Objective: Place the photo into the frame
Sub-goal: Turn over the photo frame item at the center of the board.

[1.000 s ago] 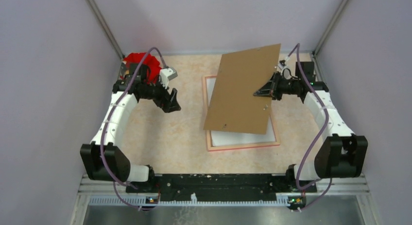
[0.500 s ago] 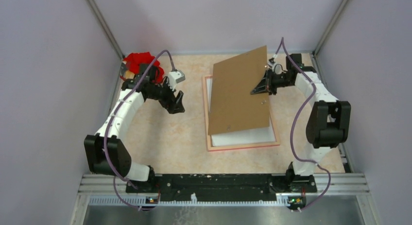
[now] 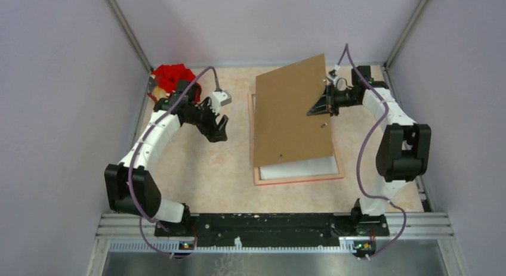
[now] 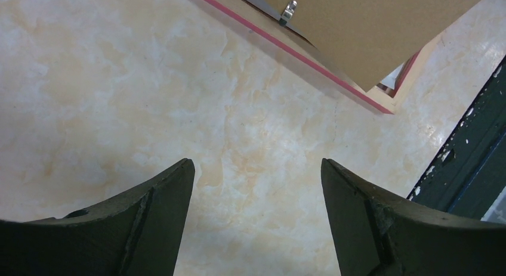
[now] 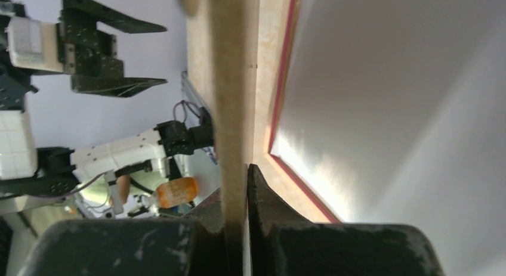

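The pink frame (image 3: 298, 180) lies back up in the middle of the table. A white sheet, the photo's back (image 3: 298, 167), shows inside it at the near end. My right gripper (image 3: 319, 107) is shut on the right edge of the brown backing board (image 3: 289, 118) and holds it tilted over the frame, hiding most of the frame and photo. In the right wrist view the board (image 5: 230, 79) is edge-on between my fingers, next to the pink rail (image 5: 280, 97) and the white sheet (image 5: 388, 109). My left gripper (image 3: 218, 128) is open and empty, left of the frame.
A red object (image 3: 170, 73) sits at the back left corner behind my left arm. Purple walls enclose the table on three sides. The black base rail (image 3: 268, 222) runs along the near edge. The left wrist view shows the frame corner (image 4: 382, 100) under the board (image 4: 370, 25).
The right gripper has swung the backing board left and squarer over the frame. The left arm has moved a little right, toward the frame.
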Controlling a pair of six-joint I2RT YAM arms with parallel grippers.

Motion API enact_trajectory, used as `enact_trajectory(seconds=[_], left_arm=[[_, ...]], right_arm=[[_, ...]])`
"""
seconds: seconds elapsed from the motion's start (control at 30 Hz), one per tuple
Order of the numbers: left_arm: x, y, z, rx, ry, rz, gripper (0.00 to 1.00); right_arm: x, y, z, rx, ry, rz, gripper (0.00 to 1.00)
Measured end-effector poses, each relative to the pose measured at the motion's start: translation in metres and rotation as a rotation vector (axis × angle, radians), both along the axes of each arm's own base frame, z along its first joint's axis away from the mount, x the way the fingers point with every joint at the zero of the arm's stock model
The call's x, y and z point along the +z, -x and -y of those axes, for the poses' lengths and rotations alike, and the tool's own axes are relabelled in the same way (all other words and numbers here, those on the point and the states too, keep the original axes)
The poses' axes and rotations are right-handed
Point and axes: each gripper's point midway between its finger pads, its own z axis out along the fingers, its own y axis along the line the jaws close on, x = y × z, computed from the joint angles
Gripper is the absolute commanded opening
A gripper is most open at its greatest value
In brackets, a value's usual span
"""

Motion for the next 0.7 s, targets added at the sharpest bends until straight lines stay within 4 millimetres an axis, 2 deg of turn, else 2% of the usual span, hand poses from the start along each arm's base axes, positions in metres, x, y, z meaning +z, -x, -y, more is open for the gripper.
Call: enact_trajectory(seconds=[0.1,0.17,0.37,0.43,0.53,0.7], left_arm=[[0.000,0.003,0.007,-0.011,-0.005,-0.003,0.82],[0.000,0.002,0.009,-0.006,-0.005,-0.002,0.81],[0.000,-0.008,0.005,0.037,-0.028,0.024,0.80],[0.001,-0.011,0.005,0.047,-0.033,0.035,0.80],[0.002,-0.015,0.006,0.059,-0.039,0.052,0.80],[0.005,-0.017,0.018,0.047,-0.028,0.071,0.80]], right_arm=[[0.005,0.015,-0.007,0.008,-0.059,0.010,0.00],[0.015,0.028,-0.012,0.003,-0.117,0.030,0.00],[0.075,0.061,-0.024,0.033,-0.304,0.196,0.00],[0.086,0.067,-0.027,0.054,-0.337,0.232,0.00],[0.090,0.070,-0.032,0.067,-0.371,0.237,0.00],[0.079,0.075,-0.039,0.048,-0.436,0.165,0.00]])
